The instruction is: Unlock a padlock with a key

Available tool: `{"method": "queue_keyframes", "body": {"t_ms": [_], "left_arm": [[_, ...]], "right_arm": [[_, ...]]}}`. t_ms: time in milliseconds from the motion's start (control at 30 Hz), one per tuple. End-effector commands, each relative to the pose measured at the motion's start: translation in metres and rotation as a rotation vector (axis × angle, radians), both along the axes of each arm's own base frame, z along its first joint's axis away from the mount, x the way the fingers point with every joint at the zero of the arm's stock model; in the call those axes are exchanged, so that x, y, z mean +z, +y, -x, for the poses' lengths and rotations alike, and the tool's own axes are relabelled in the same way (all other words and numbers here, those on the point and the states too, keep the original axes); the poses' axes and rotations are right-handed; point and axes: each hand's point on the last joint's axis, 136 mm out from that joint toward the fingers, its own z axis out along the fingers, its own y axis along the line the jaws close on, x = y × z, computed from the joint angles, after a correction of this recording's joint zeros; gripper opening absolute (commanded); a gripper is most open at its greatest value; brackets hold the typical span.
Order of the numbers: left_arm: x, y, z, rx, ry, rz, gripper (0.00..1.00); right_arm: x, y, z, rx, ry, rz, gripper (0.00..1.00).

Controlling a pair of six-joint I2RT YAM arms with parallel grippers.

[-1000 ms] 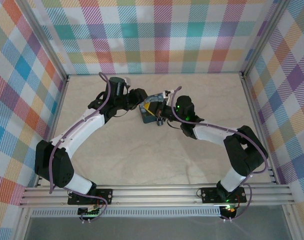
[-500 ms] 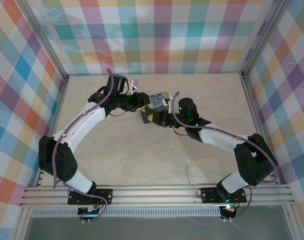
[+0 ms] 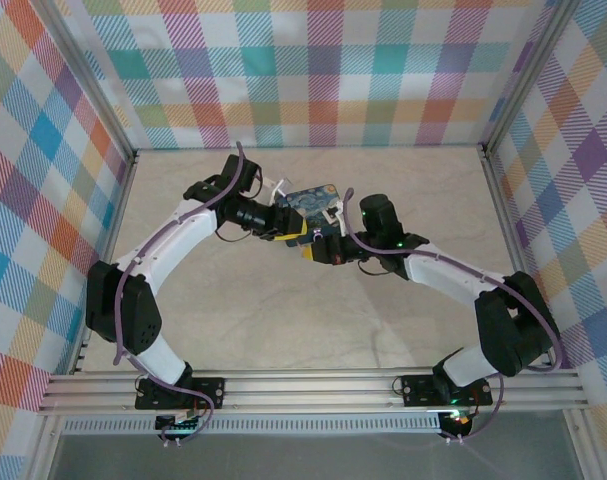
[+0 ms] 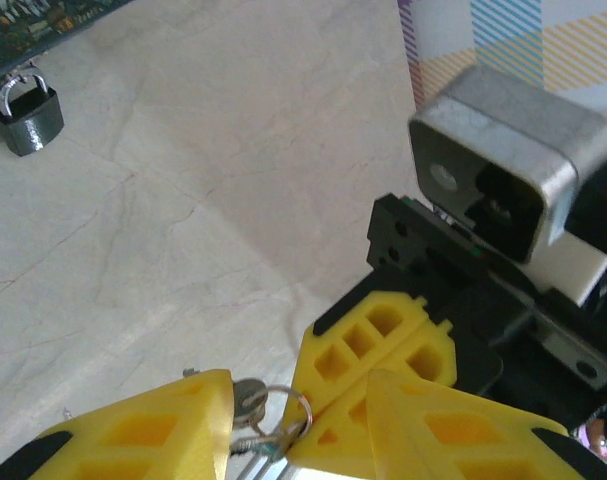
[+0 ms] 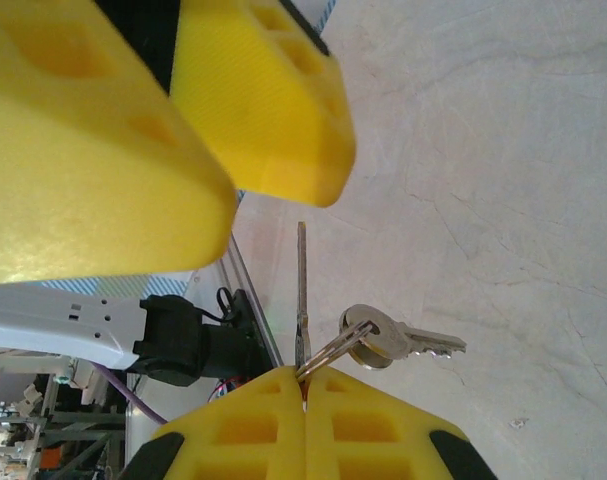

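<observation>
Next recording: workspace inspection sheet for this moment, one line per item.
Surface: pale marbled table.
Job's things: padlock lies on the table near the tin, shackle looks closed; keys hang on a ring from the right tool.
Clutter: printed tin.
Tools: right tool shut on the ring; left tool open, fingers flanking the keys.
Cables: purple cables run along both arms.
Surroundings: plaid walls, aluminium frame.

Lab test cell (plaid walls [image 3: 313, 70], aluminium frame [image 3: 313, 385])
</observation>
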Motion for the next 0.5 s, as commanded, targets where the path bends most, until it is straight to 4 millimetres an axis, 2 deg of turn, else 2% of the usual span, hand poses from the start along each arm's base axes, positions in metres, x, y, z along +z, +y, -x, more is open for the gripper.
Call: {"method": "queue_keyframes", "body": {"t_ms": [0,467], "left_arm": [[0.009,0.006,0.019,-0.053,-0.022,0.019,0.38],[0.011,0.001,0.023,-0.078,-0.012,0.055,0.27]], "right_arm": [[0.025,-0.001,0.005,0.052,-0.069,-0.046,0.0],[0.042,-0.002,0.0,0.06,-0.106,-0.082,0.0]]}}
